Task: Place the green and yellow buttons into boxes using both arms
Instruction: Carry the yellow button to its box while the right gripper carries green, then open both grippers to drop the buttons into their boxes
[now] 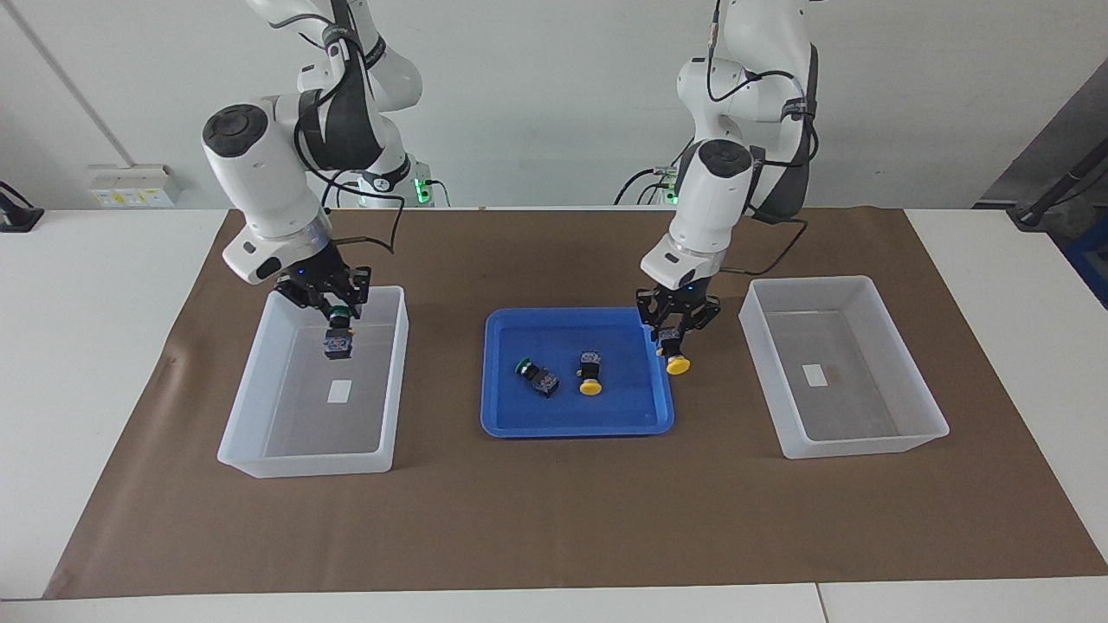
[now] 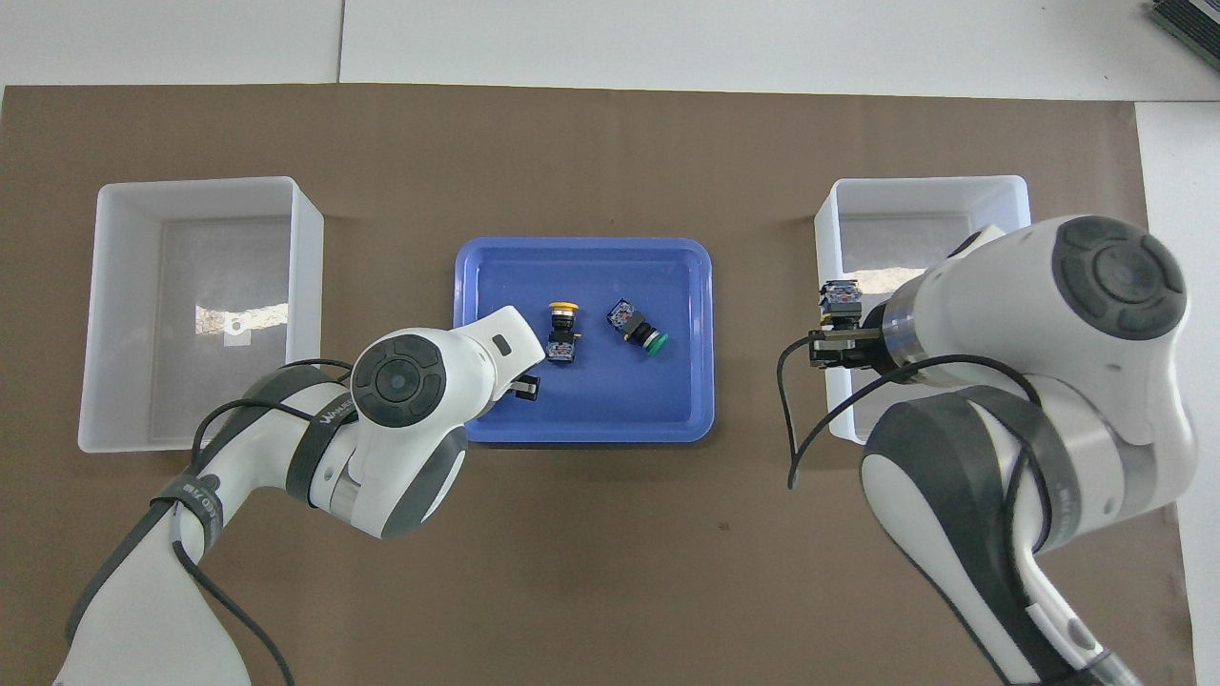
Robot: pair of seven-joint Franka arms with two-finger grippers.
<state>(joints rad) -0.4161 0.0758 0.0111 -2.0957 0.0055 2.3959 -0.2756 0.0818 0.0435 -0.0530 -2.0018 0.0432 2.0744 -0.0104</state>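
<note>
A brown paper mat (image 1: 554, 502) covers a white table, and a shallow blue plastic tray (image 1: 571, 417) sits at its middle between two translucent white rectangular bins. The right gripper (image 1: 331, 305) hangs over the bin at the right arm's end of the table (image 1: 260, 433), its fingers clamped on a black-bodied push-button with a green cap (image 1: 338, 339) (the cap tucked between the fingers, the body sticking out level). The left gripper (image 1: 673, 318) is raised over the tray's edge toward the left arm's end, closed on a black-bodied push-button with a yellow cap (image 1: 674, 359), cap pointing out level. The bin at the left arm's end (image 1: 866, 441) shows only a small white label (image 1: 812, 375) on its floor. Two buttons lie in the tray, near each other but apart: a second green-capped button (image 1: 537, 375) on its side, and a second yellow-capped button (image 1: 590, 374) toward the left arm's end from it.
</note>
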